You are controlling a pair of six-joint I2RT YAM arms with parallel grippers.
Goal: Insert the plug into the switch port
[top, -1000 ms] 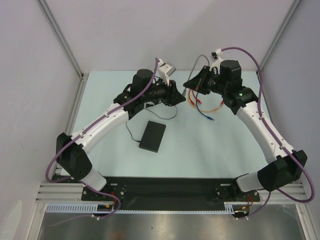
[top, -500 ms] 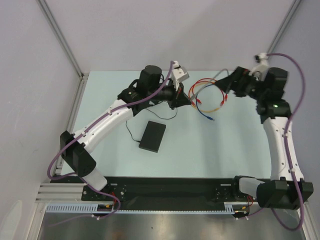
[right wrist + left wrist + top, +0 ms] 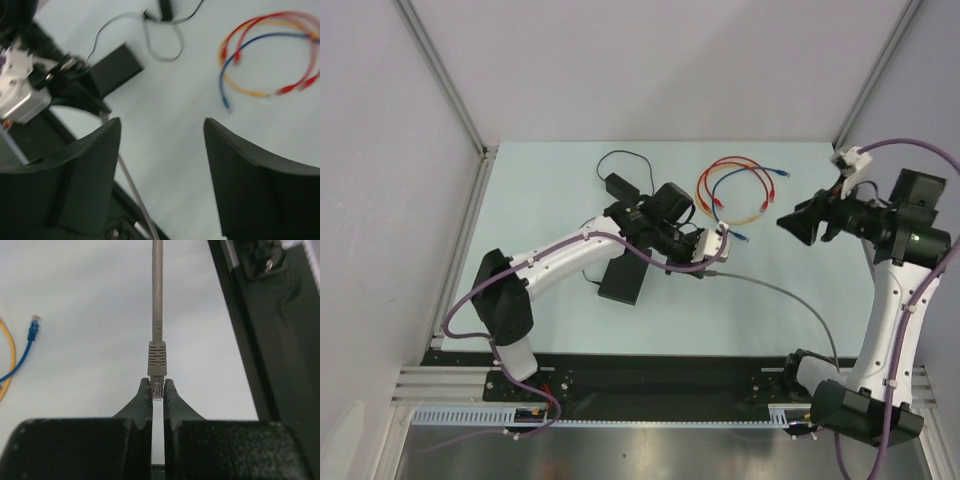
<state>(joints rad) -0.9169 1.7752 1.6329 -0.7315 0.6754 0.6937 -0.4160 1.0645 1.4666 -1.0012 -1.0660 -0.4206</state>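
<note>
Swung back from the far side, the left gripper (image 3: 157,390) now sits just right of the black switch box (image 3: 620,285), its fingers (image 3: 144,399) clamped on the grey plug (image 3: 156,359). The right gripper (image 3: 162,150) has withdrawn well right of the box, fingers spread and empty. The box's port cannot be made out.

the left arm (image 3: 565,252) covers the far end of the black switch box (image 3: 620,284); its port cannot be made out. the right wrist view is blurred.

Switch box (image 3: 620,285) left — patch cables (image 3: 732,160) behind-right
</note>
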